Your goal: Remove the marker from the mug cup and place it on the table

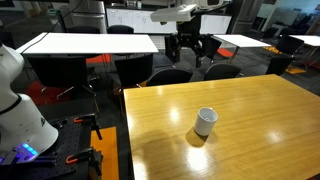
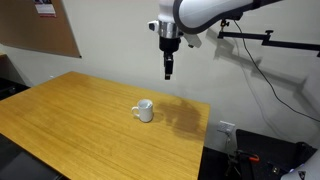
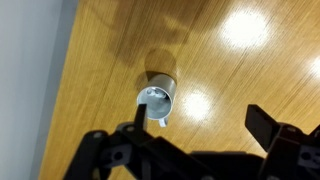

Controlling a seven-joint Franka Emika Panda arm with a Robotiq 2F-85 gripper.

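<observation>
— Marker: can it be placed?
— It cannot be made out in any view. If it is in the mug cup [image 3: 158, 97], it is hidden below the rim; nothing is seen lying on the surface [image 1: 262, 135].
— And the hand?
— The hand [image 3: 197, 126] is spread wide in the wrist view, with nothing between its fingers [image 3: 263, 120]. In an exterior view it is hung high over the surface [image 2: 168, 68], well apart from the mug cup.
— Which step is in hand?
— The approach, it is judged; no grasp is made yet. The gap would have to be centred over the rim, lowered straight, and closed on the marker only, not on the cup wall.
— Room?
— The mug cup is set well in from the corners, with one edge of the surface seen near it in the wrist view. Bare wood is offered on every side for laying the marker down. Beyond the far edge, chairs [image 1: 170, 75] and white-topped tables [image 1: 90, 42] are well apart.
</observation>
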